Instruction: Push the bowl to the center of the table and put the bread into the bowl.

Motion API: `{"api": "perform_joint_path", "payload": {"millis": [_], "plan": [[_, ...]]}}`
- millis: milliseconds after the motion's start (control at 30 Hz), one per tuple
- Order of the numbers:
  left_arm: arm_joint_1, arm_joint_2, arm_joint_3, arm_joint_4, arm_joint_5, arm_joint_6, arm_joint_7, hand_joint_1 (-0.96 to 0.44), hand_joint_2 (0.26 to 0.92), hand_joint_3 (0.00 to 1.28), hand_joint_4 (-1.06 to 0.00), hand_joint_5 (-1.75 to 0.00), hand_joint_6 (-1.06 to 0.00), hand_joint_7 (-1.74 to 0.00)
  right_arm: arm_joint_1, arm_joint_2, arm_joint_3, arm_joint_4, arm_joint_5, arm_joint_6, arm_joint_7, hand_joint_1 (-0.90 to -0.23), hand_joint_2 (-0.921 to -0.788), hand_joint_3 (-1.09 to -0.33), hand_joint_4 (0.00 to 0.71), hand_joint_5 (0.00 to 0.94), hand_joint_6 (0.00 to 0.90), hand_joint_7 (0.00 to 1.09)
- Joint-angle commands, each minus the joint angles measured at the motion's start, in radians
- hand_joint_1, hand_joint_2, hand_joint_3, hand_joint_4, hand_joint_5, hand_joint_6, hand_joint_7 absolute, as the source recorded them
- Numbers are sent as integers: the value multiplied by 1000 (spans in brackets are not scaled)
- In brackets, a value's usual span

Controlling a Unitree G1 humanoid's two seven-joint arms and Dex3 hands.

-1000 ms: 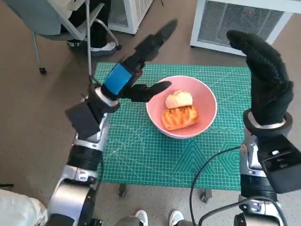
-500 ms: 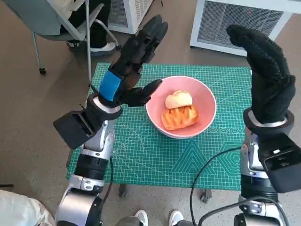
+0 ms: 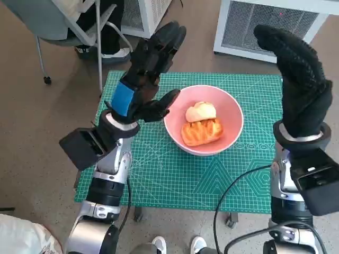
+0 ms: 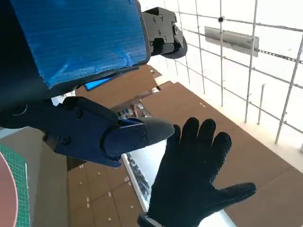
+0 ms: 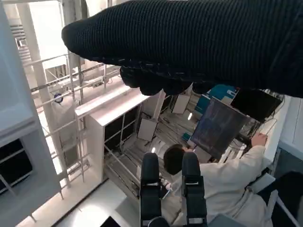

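Gridded green mat (image 3: 175, 174) at centre frame carries a glossy pink bowl (image 3: 231, 117) holding golden, ridged bread (image 3: 201, 132); left hand (image 3: 144, 79) and right hand (image 3: 299, 84) hover empty, fingers spread.

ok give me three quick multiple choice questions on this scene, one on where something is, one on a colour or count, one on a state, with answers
1. Where is the bread?
A. on the mat beside the bowl
B. inside the bowl
C. in the right hand

2. What colour is the bowl?
A. pink
B. blue
C. yellow

3. What is the left hand doing?
A. gripping the bowl's rim
B. holding a piece of bread
C. raised beside the bowl, holding nothing

Answers:
1 B: both pieces of bread lie inside the bowl on the green mat.
2 A: the bowl's wall and rim are pink in the head view.
3 C: the left hand is up with fingers spread and empty; the right hand is also raised and empty.
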Motion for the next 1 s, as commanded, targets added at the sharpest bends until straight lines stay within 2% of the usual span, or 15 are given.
{"api": "perform_joint_path", "payload": {"millis": [33,67,133,267,1000], "plan": [[10,3,4,0,16,-13,8,-491,921,483,-179,-164,1,-725,22,5,5,-6,-12,18,-4,-564,-921,-713,278,1,34,649],[10,4,5,-1,17,-11,10,-490,921,483,-180,-168,1,-731,23,5,5,-7,-11,19,-4,-564,-921,-713,278,1,34,649],[11,5,6,-2,21,-10,13,-489,921,486,-114,-321,1,-759,24,4,5,-7,-11,20,-4,-566,-921,-713,279,2,33,651],[9,10,8,3,30,-15,20,-490,921,488,-30,-500,1,-797,24,5,5,-1,-12,15,-4,-566,-921,-713,281,3,33,653],[25,24,19,-28,24,1,20,-478,921,498,1,-540,1,-814,25,11,10,10,-33,18,-16,-577,-921,-708,282,2,27,662]]}}
